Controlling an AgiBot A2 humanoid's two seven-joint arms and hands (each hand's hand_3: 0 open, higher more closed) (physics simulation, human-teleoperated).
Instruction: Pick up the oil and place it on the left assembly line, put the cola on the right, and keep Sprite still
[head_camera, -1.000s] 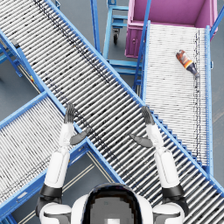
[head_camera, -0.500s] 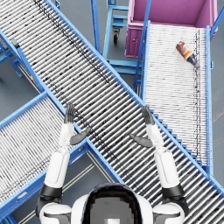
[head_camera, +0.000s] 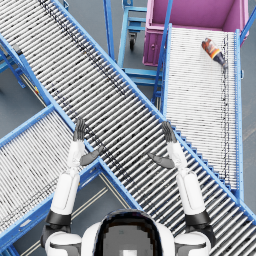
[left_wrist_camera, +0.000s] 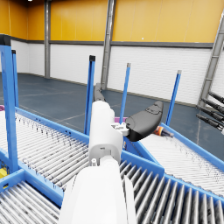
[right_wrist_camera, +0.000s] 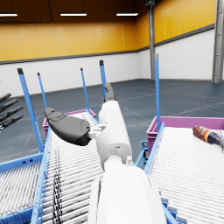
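cola (head_camera: 212, 50) on side, long axis diag across rollers (head_camera: 200, 100)

Bin (head_camera: 200, 12) magenta; conveyor frames (head_camera: 238, 125) blue; bottle (head_camera: 214, 50) dark, orange-banded; rollers (head_camera: 195, 100) grey.

1. You have one bottle in sight, the cola (head_camera: 213, 51) (right_wrist_camera: 208, 134): dark, with an orange-red label.
2. It lies on its side, slanted across the rollers, dark neck end towards the outer rail.
3. It rests at the far end of the right conveyor (head_camera: 200, 110), near the purple bin (head_camera: 200, 12).
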